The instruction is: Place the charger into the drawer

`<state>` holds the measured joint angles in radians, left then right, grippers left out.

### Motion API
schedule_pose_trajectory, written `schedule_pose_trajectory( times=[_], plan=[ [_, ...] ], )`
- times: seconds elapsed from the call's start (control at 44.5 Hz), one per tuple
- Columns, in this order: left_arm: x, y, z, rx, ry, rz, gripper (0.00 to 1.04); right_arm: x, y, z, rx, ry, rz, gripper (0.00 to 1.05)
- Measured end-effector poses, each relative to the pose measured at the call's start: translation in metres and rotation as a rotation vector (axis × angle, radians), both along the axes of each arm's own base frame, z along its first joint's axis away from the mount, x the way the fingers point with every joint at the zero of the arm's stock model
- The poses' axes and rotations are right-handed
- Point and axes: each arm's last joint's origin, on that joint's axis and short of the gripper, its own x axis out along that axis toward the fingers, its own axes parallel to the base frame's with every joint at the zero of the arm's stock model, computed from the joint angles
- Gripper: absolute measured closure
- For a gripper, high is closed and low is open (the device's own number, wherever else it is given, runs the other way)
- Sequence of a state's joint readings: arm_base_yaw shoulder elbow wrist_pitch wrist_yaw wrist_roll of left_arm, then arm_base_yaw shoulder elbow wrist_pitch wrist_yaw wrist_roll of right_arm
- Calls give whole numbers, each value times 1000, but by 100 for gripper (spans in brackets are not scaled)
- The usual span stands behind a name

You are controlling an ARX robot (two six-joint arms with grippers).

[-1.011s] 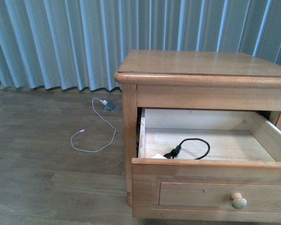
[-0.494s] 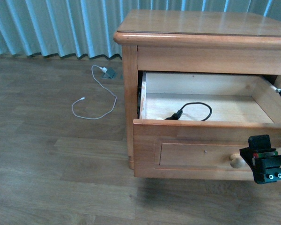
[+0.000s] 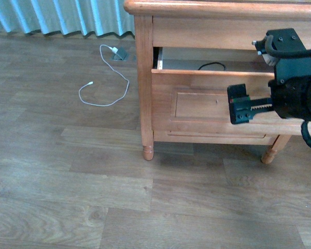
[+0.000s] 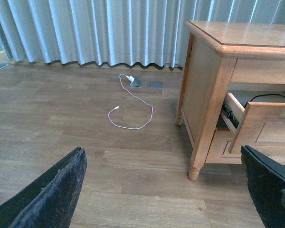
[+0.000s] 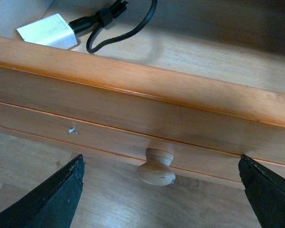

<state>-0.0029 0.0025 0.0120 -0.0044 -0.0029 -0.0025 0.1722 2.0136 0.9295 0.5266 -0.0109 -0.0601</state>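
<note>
The charger lies inside the open upper drawer. Its white block (image 5: 47, 29) and looped black cable (image 5: 128, 19) show in the right wrist view. Only the cable (image 3: 212, 66) shows in the front view, and it also shows in the left wrist view (image 4: 268, 97). The drawer's front (image 3: 197, 104) stands out from the nightstand. My right gripper (image 3: 243, 106) is open and empty just in front of the drawer front (image 5: 133, 109), with the round knob (image 5: 156, 168) between its fingers (image 5: 52, 199) and untouched. My left gripper (image 4: 161, 190) is open and empty above the floor, left of the nightstand (image 4: 209, 71).
A long thin white cable (image 3: 106, 83) lies looped on the wooden floor to the left of the nightstand, running to a floor socket (image 3: 119, 53). Blue-grey curtains (image 4: 109, 28) hang behind. The nightstand's front legs (image 3: 147, 150) stand on the floor.
The front view has sunk and tilted down. My right gripper has moved left, in front of the drawer front at the knob. The charger stays in the drawer.
</note>
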Motion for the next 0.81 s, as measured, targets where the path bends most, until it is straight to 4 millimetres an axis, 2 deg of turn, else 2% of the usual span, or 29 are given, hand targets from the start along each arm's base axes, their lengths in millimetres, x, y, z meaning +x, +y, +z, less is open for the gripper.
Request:
schedule_pose_trajectory(
  times=[0.337,0.539,0.809],
  plan=[
    [0,0,0,0,0,0,6,61,20,-2,-21,-93,0,8],
    [0,0,0,0,0,0,6,77,30,-4,-30,-135,6,8],
    [0,0,0,0,0,0,6,87,39,-8,-36,-203,-24,8]
  ],
)
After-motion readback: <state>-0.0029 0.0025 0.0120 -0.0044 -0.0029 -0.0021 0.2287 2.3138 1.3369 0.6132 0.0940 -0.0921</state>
